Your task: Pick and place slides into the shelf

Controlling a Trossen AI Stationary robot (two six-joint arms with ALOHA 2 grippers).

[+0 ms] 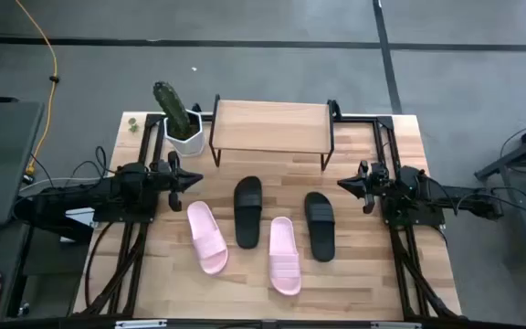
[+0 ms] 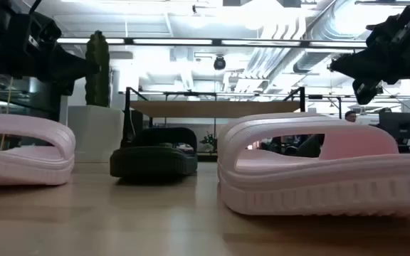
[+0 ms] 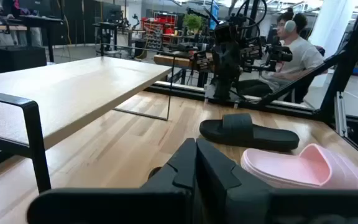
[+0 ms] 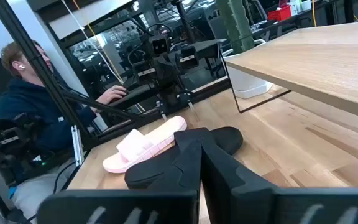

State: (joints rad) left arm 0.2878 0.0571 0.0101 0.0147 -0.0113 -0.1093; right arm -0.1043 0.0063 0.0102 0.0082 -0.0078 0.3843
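Four moulded slides, two pink (image 1: 207, 237) and two black (image 1: 248, 211), lie on the plank bench (image 1: 363, 265); wooden-topped shelf (image 1: 270, 126); left tool (image 1: 195, 180) and right tool (image 1: 341, 184), fingers together.

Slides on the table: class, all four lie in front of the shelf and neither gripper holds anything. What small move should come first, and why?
Probably the left gripper should open and dip toward the nearest pink slide. Both grippers are shut and empty, the right gripper waiting at its side, and no slide is on the shelf yet.
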